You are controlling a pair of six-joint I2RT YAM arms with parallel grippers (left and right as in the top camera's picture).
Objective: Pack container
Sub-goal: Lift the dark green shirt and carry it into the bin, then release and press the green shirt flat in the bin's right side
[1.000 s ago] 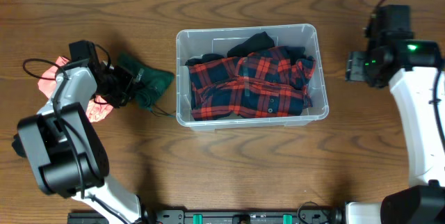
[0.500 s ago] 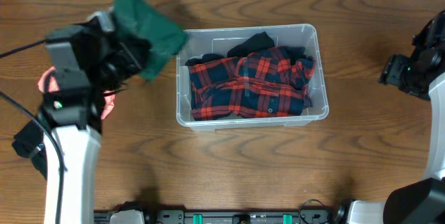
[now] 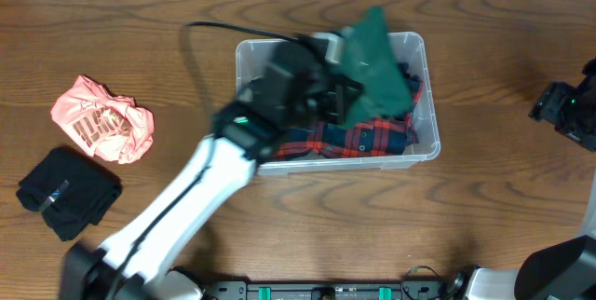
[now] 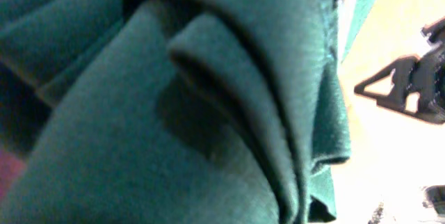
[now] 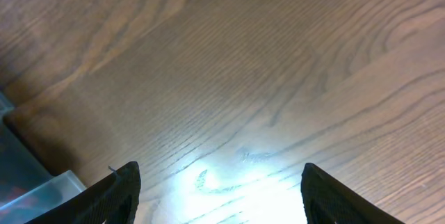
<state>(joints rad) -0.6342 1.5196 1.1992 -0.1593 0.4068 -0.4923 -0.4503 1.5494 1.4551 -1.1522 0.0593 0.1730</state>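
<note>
2 loose items lie on the desk [image 3: 466,225] well apart from the container [image 3: 430,114], out toward 9 o'clock: a crumpled pink garment [image 3: 102,121] with pale print, and a folded black garment [image 3: 67,191] nearer the front edge at about 8 o'clock.

The container, a clear plastic bin with rounded corners, sits near the middle of the desk, a little toward 12 o'clock. A red and navy plaid shirt [image 3: 368,140] lies inside it and shows along the 6 o'clock wall.

Much of the bin is covered from above. The left arm [image 3: 186,207] reaches in diagonally from 7 o'clock and crosses the bin's 9 o'clock wall, hiding that half of the contents. The left hand [image 3: 343,93] is above the bin with a green garment [image 3: 377,58] gripped in it. The cloth hangs over the 1 o'clock part of the bin, masking the shirt there and a stretch of the far rim. The cloth hides the fingers, and the left wrist view is filled with its green folds [image 4: 174,113]. A black cable [image 3: 214,28] loops over the desk at 11 o'clock of the bin.

At the desk's 3 o'clock edge, the right hand [image 3: 568,114] is well apart from the container. In its wrist view, the 2 fingers [image 5: 115,196] are spread wide over bare wood, and a corner of the container [image 5: 28,182] shows at 8 o'clock.
</note>
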